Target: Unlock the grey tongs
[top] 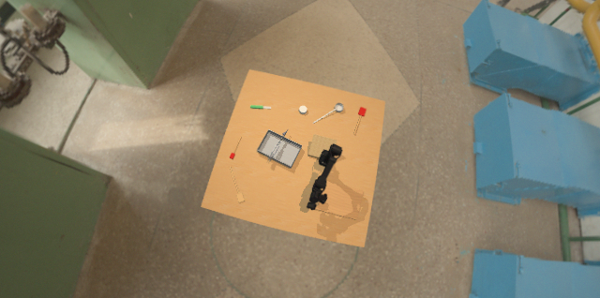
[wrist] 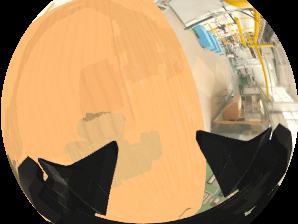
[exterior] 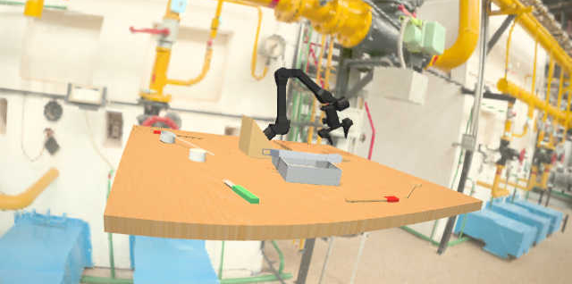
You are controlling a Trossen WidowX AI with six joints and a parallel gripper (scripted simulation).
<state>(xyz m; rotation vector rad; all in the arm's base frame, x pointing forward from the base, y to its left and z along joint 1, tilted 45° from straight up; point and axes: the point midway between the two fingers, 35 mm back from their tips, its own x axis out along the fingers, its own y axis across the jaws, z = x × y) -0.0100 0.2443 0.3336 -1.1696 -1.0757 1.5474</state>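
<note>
The arm's gripper [exterior: 336, 134] hangs above the table with its jaws spread wide and nothing between them, over the near edge of the wooden board [top: 319, 144]. The grey tongs [exterior: 304, 156] lie closed across the rim of the roasting tin [exterior: 308, 172], just beside the board and a short reach from the fingers.

From where I stand, the job now looks like the approach and the grab. The wrist view shows tabletop, the two dark fingertips and some of the room beyond, but no tin, so the hand has yet to come over the tin. I'd want it to swing across and line its jaws so they straddle both tong arms, not along them, and come down near the middle, clear of the hinge end. That way a later squeeze with tips down can free the lock. Coming down too low risks knocking the tin's rim; gripping too near the tips could let the tongs tilt out.
</note>
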